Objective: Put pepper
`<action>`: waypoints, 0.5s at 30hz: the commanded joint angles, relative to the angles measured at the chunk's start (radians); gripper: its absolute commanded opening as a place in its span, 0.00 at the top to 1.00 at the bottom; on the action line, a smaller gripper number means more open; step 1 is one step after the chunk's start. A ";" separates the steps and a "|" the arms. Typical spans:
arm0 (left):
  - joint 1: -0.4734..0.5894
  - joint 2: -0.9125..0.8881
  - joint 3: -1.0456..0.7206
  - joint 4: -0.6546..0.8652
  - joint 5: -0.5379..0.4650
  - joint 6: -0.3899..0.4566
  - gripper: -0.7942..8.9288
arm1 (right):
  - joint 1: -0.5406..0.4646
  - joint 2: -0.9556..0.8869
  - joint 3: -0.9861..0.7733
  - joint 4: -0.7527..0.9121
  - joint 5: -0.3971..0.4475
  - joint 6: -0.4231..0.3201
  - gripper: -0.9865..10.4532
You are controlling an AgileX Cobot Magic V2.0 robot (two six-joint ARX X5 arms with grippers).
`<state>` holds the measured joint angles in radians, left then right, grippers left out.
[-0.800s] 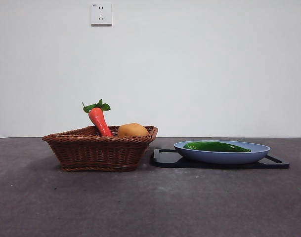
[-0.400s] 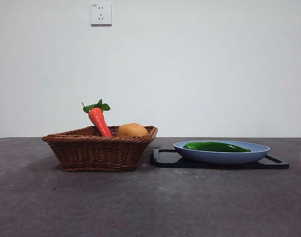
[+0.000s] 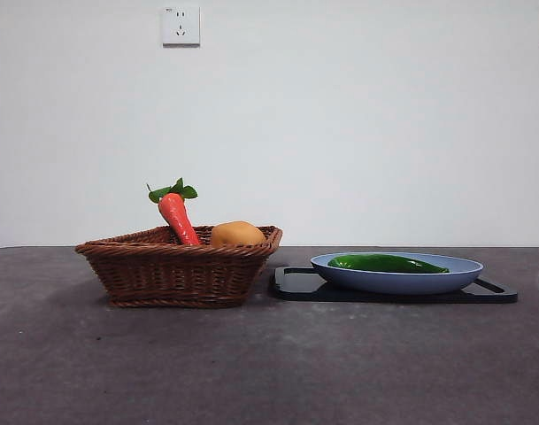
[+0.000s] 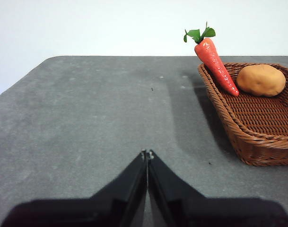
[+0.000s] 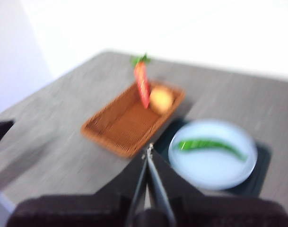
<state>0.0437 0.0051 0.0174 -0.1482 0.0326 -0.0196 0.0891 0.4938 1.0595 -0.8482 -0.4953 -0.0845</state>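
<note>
Brown woven basket sits on the left of the dark grey table, holding an orange-red carrot with green leaves and a round tan potato. Just beside it, the long shiny green pepper lies in the blue plate (on a black tray). Left gripper and right gripper are both closed, holding nothing.

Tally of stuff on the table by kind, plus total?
Vegetables: 3 – pepper, carrot, potato
Baskets: 1 – wicker basket
Plates: 1 – blue plate
Trays: 1 – black tray
Total: 6
</note>
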 commanded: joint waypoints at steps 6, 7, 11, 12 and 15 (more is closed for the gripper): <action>0.003 -0.004 -0.011 0.006 -0.003 -0.006 0.91 | -0.017 -0.155 -0.328 0.381 0.004 -0.053 0.90; 0.003 -0.004 -0.011 0.006 -0.003 -0.007 0.91 | -0.017 -0.175 -0.380 0.432 0.005 -0.047 0.90; 0.003 -0.004 -0.011 0.006 -0.003 -0.006 0.91 | -0.017 -0.249 -0.565 0.583 0.005 -0.036 0.90; 0.003 -0.004 -0.011 0.006 -0.003 -0.007 0.91 | -0.017 -0.266 -0.600 0.602 0.005 -0.036 0.90; 0.003 -0.004 -0.011 0.006 -0.003 -0.006 0.91 | -0.017 -0.316 -0.698 0.647 0.007 -0.036 0.90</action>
<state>0.0437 0.0051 0.0174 -0.1482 0.0326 -0.0196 0.0719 0.1864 0.3729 -0.2245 -0.4934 -0.1238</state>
